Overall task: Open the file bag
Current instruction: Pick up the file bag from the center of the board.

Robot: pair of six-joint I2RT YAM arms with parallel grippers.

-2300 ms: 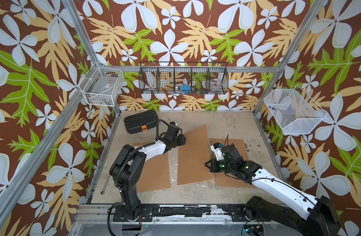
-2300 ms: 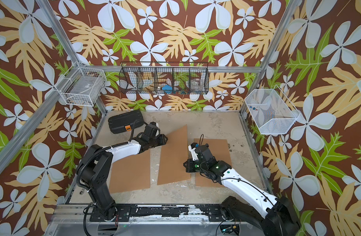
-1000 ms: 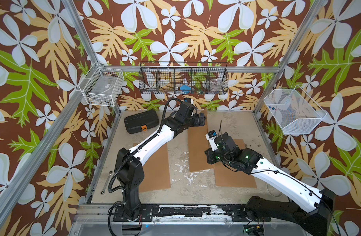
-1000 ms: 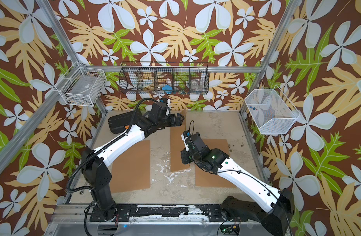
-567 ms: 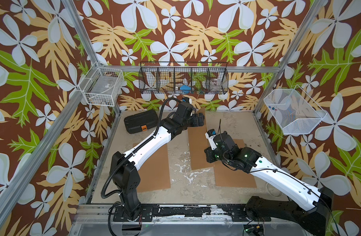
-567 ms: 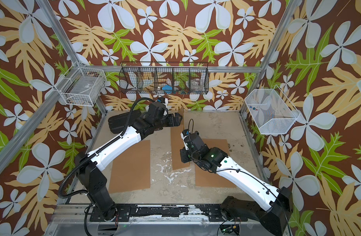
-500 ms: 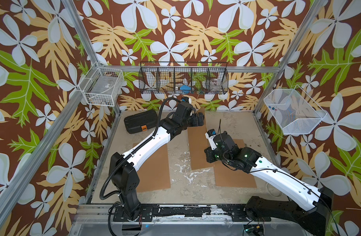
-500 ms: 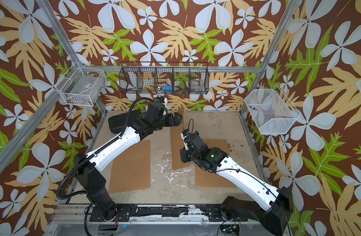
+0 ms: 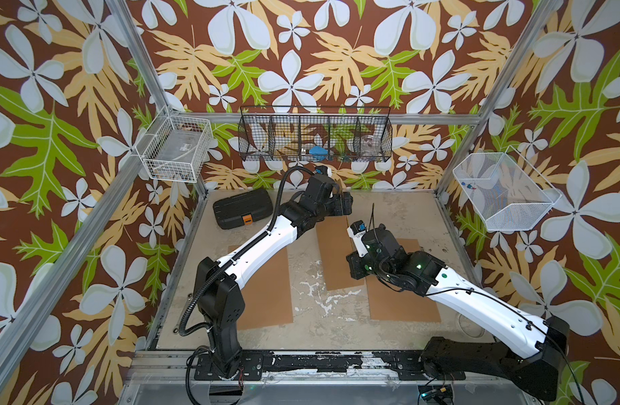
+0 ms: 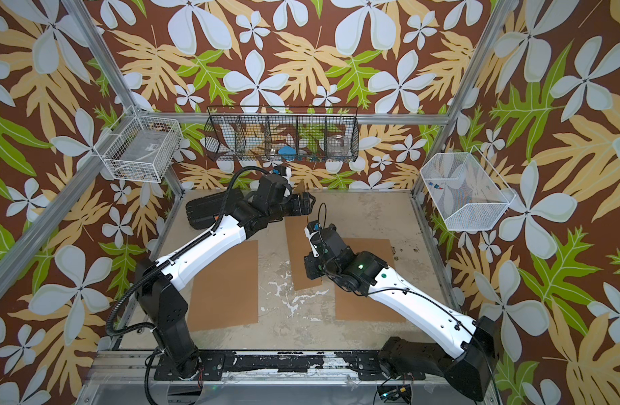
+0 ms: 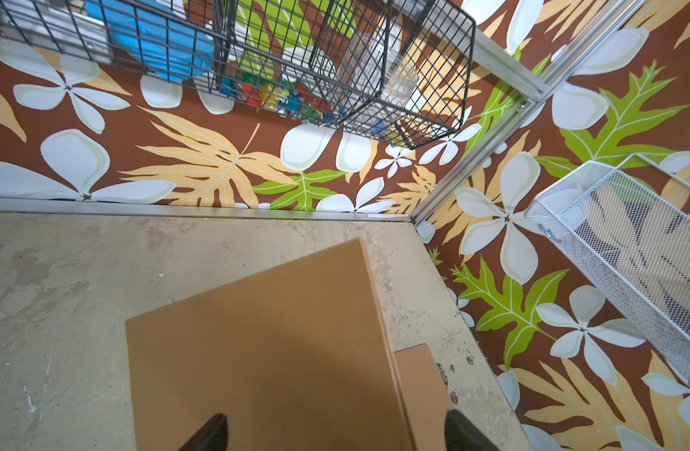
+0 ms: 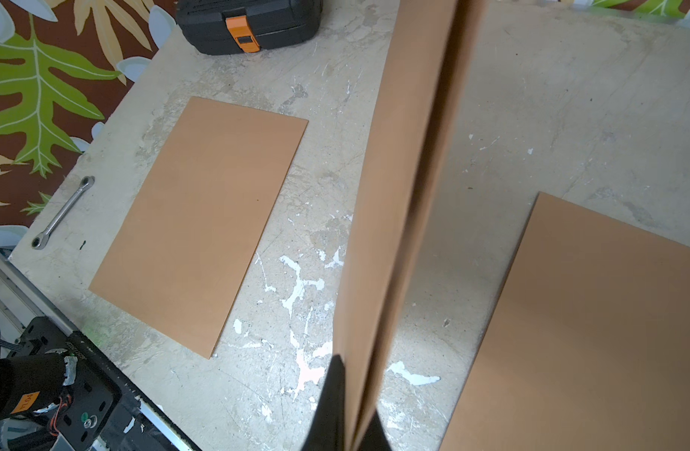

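Note:
The file bag (image 9: 333,256) (image 10: 301,259) is a brown paper envelope standing nearly on edge at mid-table, running front to back. My right gripper (image 12: 353,410) is shut on its near edge, with a black finger (image 12: 331,390) on either side of the two brown layers (image 12: 405,175). My left gripper (image 9: 348,207) (image 10: 310,205) hovers at the bag's far end. Its jaws stand wide open (image 11: 335,425) over the bag's sloping face (image 11: 265,343), one finger (image 11: 210,429) in front of the face and the other beyond its edge.
Two flat brown sheets lie on the table, one left (image 9: 266,284) and one right (image 9: 399,301) under the right arm. A black tool case (image 9: 240,212) sits far left and a wrench (image 12: 62,213) by the left edge. Wire baskets (image 9: 315,135) hang on the walls.
Since two seconds ago the left arm has swung from the left-middle to the bag's far end, and the bag has risen from a slant to nearly on edge. Little moved in the last half second.

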